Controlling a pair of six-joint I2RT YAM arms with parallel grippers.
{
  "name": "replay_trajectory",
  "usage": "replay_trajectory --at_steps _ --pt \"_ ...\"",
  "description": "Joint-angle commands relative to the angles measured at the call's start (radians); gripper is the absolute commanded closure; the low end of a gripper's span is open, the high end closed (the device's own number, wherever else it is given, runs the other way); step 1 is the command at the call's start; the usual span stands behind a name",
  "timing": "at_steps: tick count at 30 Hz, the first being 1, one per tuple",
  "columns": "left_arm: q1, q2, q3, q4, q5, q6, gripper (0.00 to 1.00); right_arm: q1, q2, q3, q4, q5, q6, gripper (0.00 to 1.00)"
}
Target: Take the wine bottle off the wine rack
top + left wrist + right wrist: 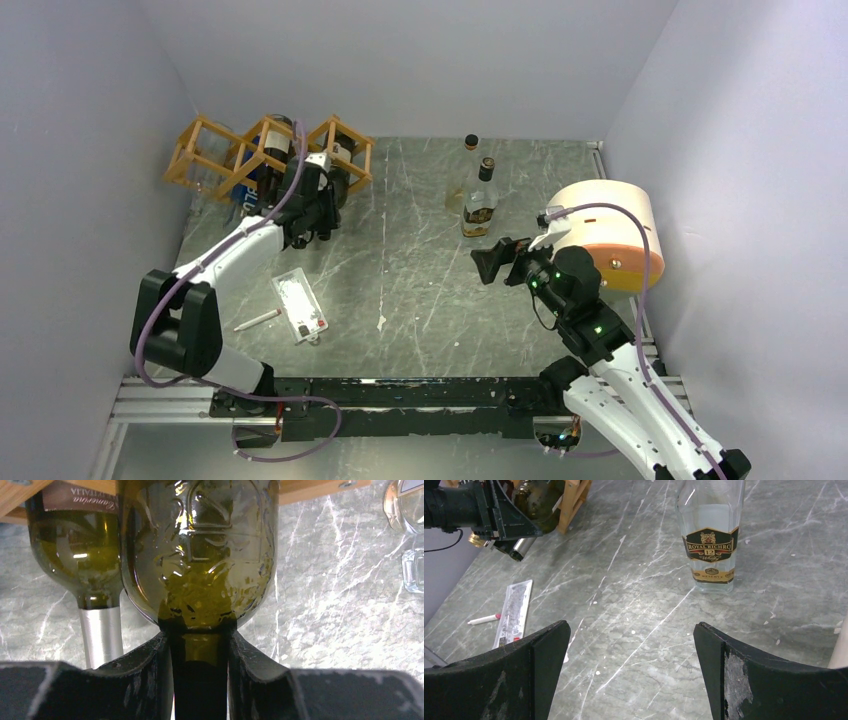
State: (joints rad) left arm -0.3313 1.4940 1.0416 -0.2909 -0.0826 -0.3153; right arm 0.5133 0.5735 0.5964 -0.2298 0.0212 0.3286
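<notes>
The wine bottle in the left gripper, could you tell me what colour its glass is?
Olive-green wine bottle, embossed; left wrist view shows it best.

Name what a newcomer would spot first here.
The left gripper clamps the neck of a green wine bottle at the orange wooden wine rack, far left. The right gripper hangs open over the marbled table, facing a clear whisky bottle standing upright mid-table.

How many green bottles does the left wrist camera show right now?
2: the embossed bottle, neck in the left hand; the silver-necked bottle beside it. Others may be hidden.
</notes>
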Motion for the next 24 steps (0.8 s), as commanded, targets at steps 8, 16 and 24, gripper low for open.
replay_trajectory --at_steps 8,16,24 --pt "0.008 -0.201 -0.127 0.053 0.032 -0.040 0.76 -0.003 -0.020 -0.012 0.028 -0.034 -0.019 0.00" --pt "0.008 -0.292 -0.176 -0.011 0.102 -0.126 0.84 -0.002 -0.024 -0.013 0.028 -0.032 -0.022 0.00" --pt "0.008 -0.433 -0.241 -0.078 0.110 -0.193 0.93 -0.003 -0.006 -0.004 0.020 -0.041 -0.022 0.00"
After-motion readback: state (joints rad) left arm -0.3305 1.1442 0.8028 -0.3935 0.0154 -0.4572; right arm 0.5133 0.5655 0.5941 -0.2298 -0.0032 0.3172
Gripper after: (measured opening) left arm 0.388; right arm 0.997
